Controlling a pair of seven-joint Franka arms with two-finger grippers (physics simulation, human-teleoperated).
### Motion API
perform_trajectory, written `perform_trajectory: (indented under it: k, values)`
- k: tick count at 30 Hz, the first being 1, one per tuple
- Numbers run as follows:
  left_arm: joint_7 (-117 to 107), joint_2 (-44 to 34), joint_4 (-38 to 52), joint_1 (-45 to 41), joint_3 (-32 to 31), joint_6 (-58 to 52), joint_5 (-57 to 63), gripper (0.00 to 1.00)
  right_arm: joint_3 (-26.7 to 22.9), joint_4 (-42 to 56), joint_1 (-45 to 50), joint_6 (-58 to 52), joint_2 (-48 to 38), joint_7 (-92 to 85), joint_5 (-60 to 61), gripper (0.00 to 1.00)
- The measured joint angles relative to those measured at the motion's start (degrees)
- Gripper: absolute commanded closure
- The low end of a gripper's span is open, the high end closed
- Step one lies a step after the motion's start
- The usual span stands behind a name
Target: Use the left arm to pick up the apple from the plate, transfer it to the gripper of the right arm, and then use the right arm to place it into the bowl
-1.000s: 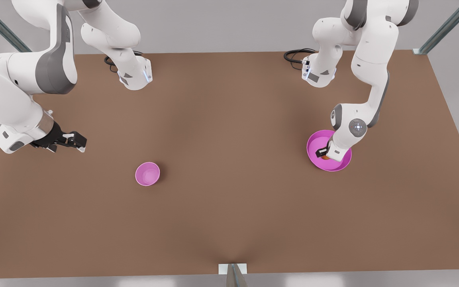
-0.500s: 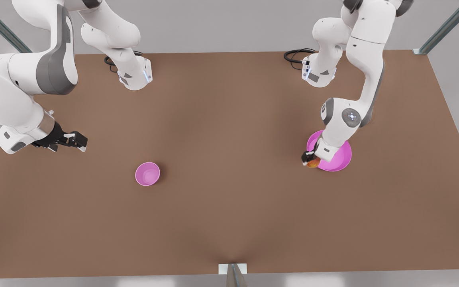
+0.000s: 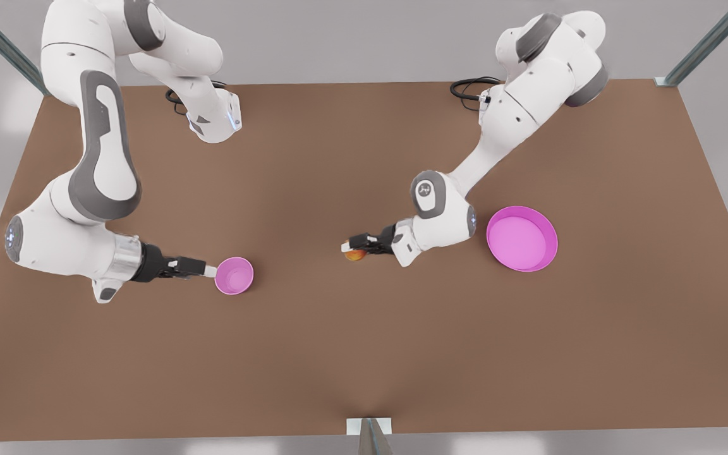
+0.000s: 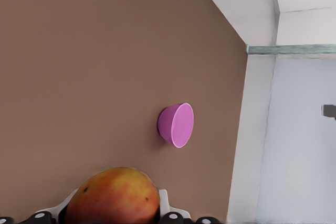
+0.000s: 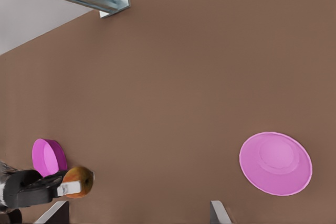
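Across the flat brown table [image 3: 364, 354], from nine o'clock to three:
The right gripper [image 3: 210, 272], fingers spread, sat just beside the small deep magenta-pink bowl [image 3: 234, 276] at its nine o'clock; mid-table, the left gripper [image 3: 352, 245] pinched the small round reddish-orange apple [image 3: 355, 255], at nine o'clock of the wide shallow magenta-pink plate [image 3: 522, 239].

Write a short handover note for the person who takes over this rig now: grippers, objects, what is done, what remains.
Left gripper: shut on the apple, held above the table between plate and bowl.
Right gripper: open, holding nothing, just beside the bowl on the front view's left.
Plate: on the front view's right, nothing on it.
Done: apple picked off the plate.
Left: bring the grippers together, hand the apple to the right gripper, then place it in the bowl.
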Motion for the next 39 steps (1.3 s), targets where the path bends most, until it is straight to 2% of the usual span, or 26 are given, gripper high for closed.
perform_trajectory:
  k: [4, 8, 12, 14, 19, 30, 39]
  values:
    - [17.9, 9.6, 12.6, -2.1, -1.6, -2.7, -8.1, 0.53, 1.9, -0.3, 0.8, 6.1, 4.6, -3.4, 17.2, 0.00]
    - [32.9, 10.9, 16.6, -2.5, -2.7, -5.0, -10.8, 0.53, 2.9, -0.3, 0.5, 9.4, 11.9, -10.3, 31.3, 0.00]
    - [45.3, 11.9, 18.9, -2.9, -3.8, -6.5, -12.0, 0.53, 4.7, -0.6, 0.3, 10.0, 14.5, -19.5, 40.5, 0.00]
    - [50.6, 13.0, 20.4, -3.8, -4.0, -6.9, -12.3, 0.53, 5.2, -3.1, -1.3, 8.1, 12.6, -23.7, 42.8, 0.00]
    - [61.9, 13.7, 21.3, -4.2, -4.1, -7.5, -12.9, 0.53, 7.6, -16.8, -2.1, 5.6, 2.2, -33.3, 45.2, 0.00]
    - [78.7, 13.7, 22.6, -4.6, -4.9, -7.8, -13.6, 0.53, 11.9, -24.1, -1.6, 10.0, 4.5, -50.6, 50.3, 0.00]
    - [87.0, 14.0, 23.0, -5.4, -4.9, -7.7, -14.1, 0.53, 14.8, -25.6, -2.2, 11.7, 4.2, -60.1, 55.8, 0.00]
